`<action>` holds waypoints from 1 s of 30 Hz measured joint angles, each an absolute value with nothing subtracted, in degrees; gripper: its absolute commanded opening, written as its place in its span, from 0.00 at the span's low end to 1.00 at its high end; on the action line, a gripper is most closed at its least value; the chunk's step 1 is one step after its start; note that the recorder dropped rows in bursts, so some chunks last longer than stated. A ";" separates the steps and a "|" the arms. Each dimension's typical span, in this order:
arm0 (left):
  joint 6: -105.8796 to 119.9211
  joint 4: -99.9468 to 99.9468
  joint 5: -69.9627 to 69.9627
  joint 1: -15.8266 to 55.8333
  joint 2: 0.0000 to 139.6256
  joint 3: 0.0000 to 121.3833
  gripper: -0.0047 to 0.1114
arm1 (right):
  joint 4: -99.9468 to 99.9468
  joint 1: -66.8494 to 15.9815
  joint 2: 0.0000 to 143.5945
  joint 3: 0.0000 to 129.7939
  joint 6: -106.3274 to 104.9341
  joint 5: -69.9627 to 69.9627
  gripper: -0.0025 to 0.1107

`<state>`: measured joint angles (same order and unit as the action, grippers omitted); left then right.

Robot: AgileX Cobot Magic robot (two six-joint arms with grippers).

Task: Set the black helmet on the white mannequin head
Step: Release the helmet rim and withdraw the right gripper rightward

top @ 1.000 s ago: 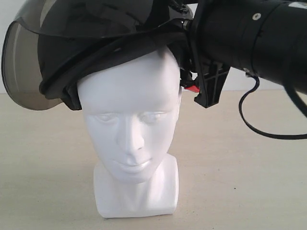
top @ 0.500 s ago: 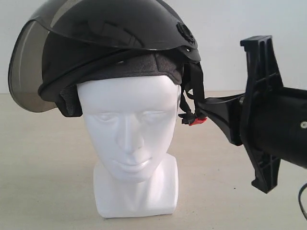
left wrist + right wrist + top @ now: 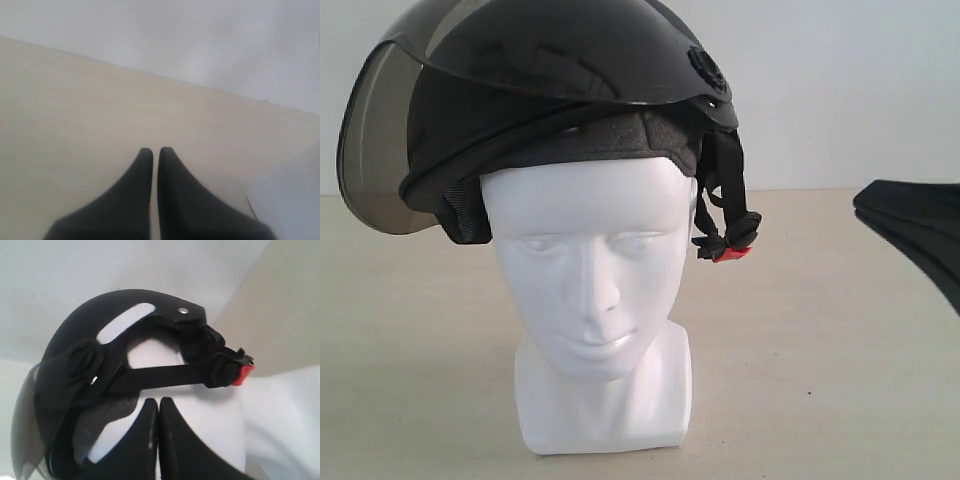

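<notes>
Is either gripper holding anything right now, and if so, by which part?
Nothing is held. The right gripper is shut and empty, clear of the helmet, which sits on the mannequin head. The left gripper is shut over the table.

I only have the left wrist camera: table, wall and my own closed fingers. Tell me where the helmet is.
Observer: The black helmet sits on top of the white mannequin head.
Operator: Give me the visor's position.
Observer: The visor juts out to the left of the exterior view and leaves the face uncovered.
Operator: Report the right gripper.
Observer: The right gripper is shut, holds nothing, and is off to the right of the head, apart from the helmet.
</notes>
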<state>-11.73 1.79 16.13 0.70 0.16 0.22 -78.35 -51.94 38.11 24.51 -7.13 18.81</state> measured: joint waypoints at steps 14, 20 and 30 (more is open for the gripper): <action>-11.73 1.79 16.13 0.70 0.16 0.22 0.08 | -80.51 -51.94 35.53 24.51 -69.06 8.97 0.02; -11.73 1.79 16.13 0.70 0.16 0.22 0.08 | -81.00 -51.94 36.90 24.51 -82.94 8.97 0.02; -11.73 1.79 16.13 0.70 0.16 0.22 0.08 | -98.97 -51.94 37.32 24.51 -91.56 9.30 0.02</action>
<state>-11.73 1.79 16.13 0.70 0.16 0.22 -98.97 -51.94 37.32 24.51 -91.56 9.30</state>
